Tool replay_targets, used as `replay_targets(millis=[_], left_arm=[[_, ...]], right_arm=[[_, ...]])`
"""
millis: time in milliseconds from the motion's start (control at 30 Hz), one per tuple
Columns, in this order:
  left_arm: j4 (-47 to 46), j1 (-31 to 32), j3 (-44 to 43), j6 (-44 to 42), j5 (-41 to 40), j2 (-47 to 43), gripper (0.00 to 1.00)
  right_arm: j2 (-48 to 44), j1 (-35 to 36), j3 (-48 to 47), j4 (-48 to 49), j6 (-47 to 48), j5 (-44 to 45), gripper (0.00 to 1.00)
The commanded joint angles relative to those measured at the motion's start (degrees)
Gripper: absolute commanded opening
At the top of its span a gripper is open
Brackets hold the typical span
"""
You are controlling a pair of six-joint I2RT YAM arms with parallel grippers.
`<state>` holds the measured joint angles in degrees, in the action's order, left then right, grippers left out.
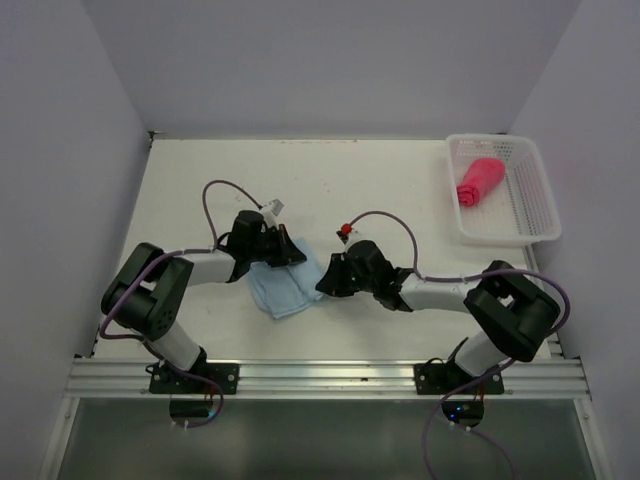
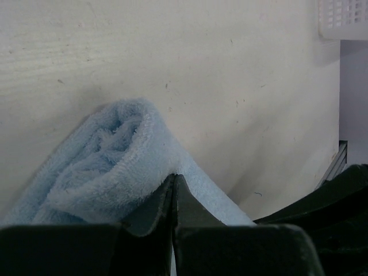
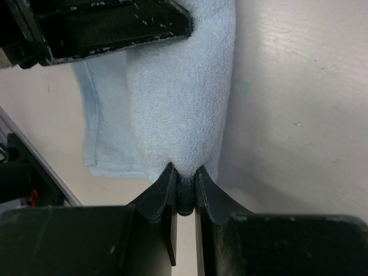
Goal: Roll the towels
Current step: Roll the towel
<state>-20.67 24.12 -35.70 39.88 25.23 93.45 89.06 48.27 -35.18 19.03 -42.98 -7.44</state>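
The light blue towel lies partly rolled on the table between my two grippers. In the left wrist view its rolled end shows a spiral. My left gripper has its jaws pressed together at the towel's far edge, pinching a thin layer. My right gripper is shut on the near end of the roll, with cloth bulging between its fingers. The left gripper's fingers lie across the roll's other end. The red-pink towel lies rolled up in the white basket.
The white mesh basket stands at the back right corner of the table, and its corner shows in the left wrist view. A metal rail runs along the table's near edge. Grey walls close in the left, back and right sides.
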Motion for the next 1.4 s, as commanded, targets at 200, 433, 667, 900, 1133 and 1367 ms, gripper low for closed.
replay_targets(millis=[200,433,667,900,1133,1367], left_arm=[[8.71,-4.87,-12.27,-2.88,-3.44,6.74,0.02],[10.21,-5.66,-11.94,-2.44,-3.7,5.09,0.01],[13.01,-5.75,-8.34,-2.26,-7.82,-4.84,0.01],[20.13,-5.75,-7.89,-3.23,-15.83,-16.18,0.01],[16.29,-5.66,-8.15,-0.51,-7.76,-21.2,0.0],[11.71,0.48,-6.49,1.43,-5.46,-20.41,0.0]], right_arm=[[-6.08,4.28,0.37,-11.55,11.43,7.35,0.0],[-8.63,8.59,0.82,-12.43,13.97,17.87,0.0],[-6.8,15.97,-4.19,-18.57,15.65,33.77,0.0],[-3.72,22.73,-9.98,-25.43,13.63,50.3,0.0],[5.77,29.85,-20.35,-36.22,15.47,64.91,0.0],[17.46,35.75,-32.3,-48.2,12.75,73.53,0.0]])
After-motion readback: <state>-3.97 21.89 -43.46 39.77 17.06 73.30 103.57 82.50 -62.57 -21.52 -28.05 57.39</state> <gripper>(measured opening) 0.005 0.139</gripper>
